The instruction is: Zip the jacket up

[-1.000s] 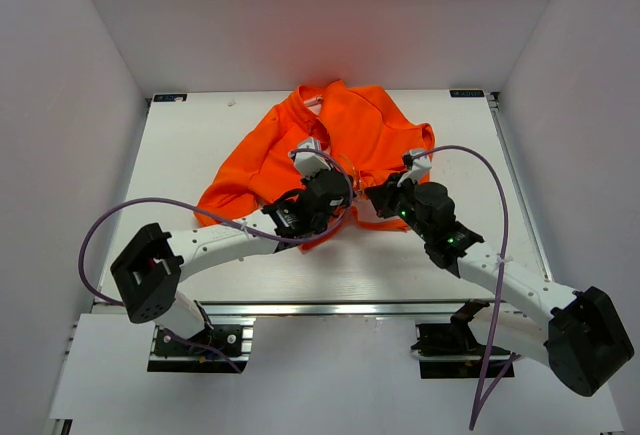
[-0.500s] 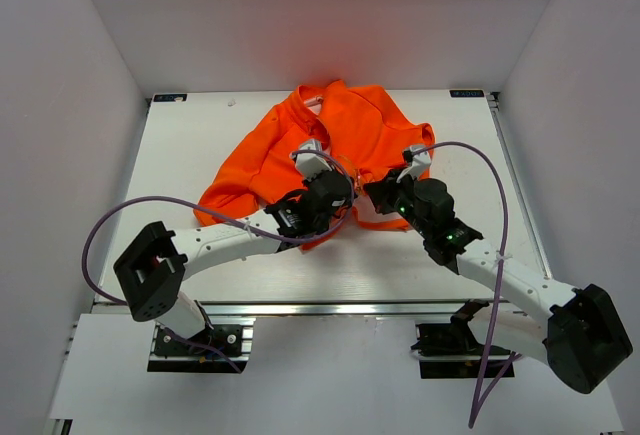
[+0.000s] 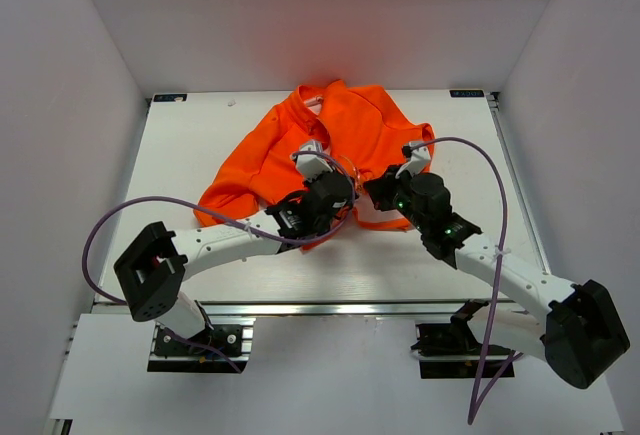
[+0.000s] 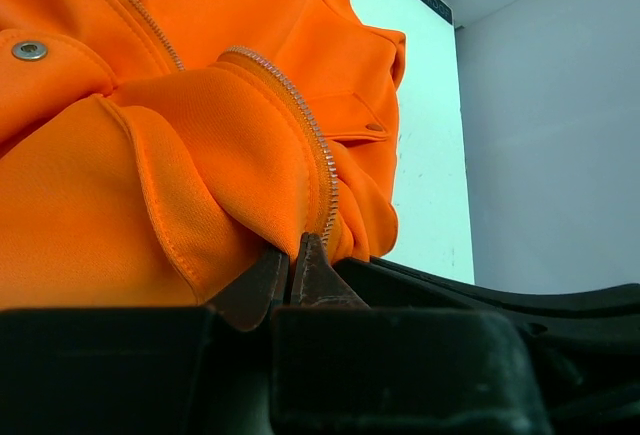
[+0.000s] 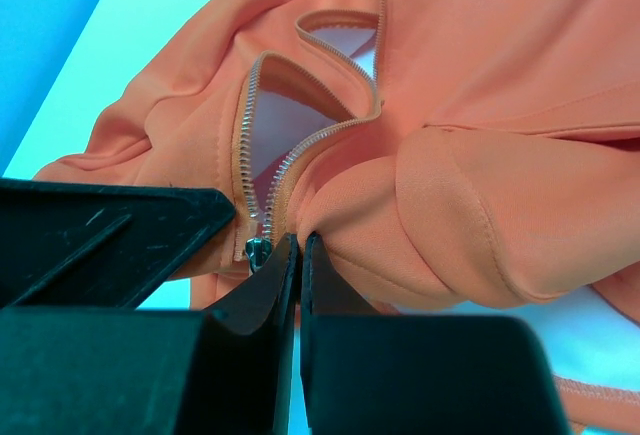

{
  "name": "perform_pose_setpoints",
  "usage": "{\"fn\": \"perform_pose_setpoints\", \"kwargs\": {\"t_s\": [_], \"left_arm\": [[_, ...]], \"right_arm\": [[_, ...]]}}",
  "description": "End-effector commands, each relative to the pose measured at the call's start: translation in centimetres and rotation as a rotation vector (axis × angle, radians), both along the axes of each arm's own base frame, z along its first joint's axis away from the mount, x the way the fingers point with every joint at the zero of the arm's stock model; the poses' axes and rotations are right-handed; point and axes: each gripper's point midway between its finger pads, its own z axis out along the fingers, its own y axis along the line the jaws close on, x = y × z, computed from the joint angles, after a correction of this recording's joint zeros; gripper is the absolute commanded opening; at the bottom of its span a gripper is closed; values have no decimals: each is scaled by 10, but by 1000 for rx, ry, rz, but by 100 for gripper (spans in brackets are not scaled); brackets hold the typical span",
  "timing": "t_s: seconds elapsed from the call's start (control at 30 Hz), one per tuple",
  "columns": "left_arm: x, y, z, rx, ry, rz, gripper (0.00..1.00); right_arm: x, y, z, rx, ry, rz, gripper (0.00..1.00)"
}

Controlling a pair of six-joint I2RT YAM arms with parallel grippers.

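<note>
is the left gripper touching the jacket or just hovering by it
Touching. The left wrist view shows the left gripper shut on a fold of the jacket beside its zipper, with orange fabric pinched in it.

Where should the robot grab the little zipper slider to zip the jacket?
Probably pinch the small metal slider by its sides, coming from the hem end below it: it sits where both rows of teeth meet, and the jacket gapes open above it.
</note>
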Motion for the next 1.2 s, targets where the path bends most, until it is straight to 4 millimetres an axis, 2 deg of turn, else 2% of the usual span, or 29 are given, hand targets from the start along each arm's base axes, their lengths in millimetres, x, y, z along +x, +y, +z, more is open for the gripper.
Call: {"fn": "perform_pose_setpoints", "kwargs": {"t_s": [0.0, 0.23, 0.3, 0.33, 0.47, 0.57, 0.73, 0.77, 0.83, 0.87, 0.93, 0.97, 1.13, 1.17], "left_arm": [[-6, -11, 16, -34, -25, -22, 0], [-8, -10, 15, 11, -37, 5, 0], [-10, -13, 18, 22, -51, 18, 0], [-10, -10, 9, 73, -40, 37, 0], [-14, -18, 3, 122, -27, 33, 0], [-16, -20, 2, 129, -20, 30, 0], [-20, -19, 10, 94, -34, 16, 0], [-22, -17, 6, 98, -32, 6, 0], [-26, -19, 11, 78, -35, -28, 0], [-30, -19, 6, 86, -32, -50, 0], [-37, -21, 13, 74, -47, -111, 0], [-40, -22, 10, 71, -54, -138, 0], [-56, -20, 13, 48, -55, -223, 0], [-57, -19, 13, 49, -58, -230, 0]], "right_arm": [[9, 6, 36, 75, -47, -25, 0], [12, 3, 32, 59, 13, -64, 0], [14, 3, 36, 57, 20, -76, 0], [12, 3, 34, 46, 33, -74, 0], [7, 8, 36, 21, 65, -70, 0], [4, 9, 29, -17, 94, -77, 0], [3, 5, 28, -25, 109, -98, 0], [3, 5, 28, -19, 107, -98, 0], [5, 5, 30, -9, 95, -108, 0], [7, 5, 31, -7, 91, -112, 0], [10, 5, 35, -7, 81, -118, 0], [10, 7, 37, -5, 73, -115, 0], [21, 5, 54, 41, 27, -160, 0], [23, 5, 62, 52, 12, -167, 0]]}}
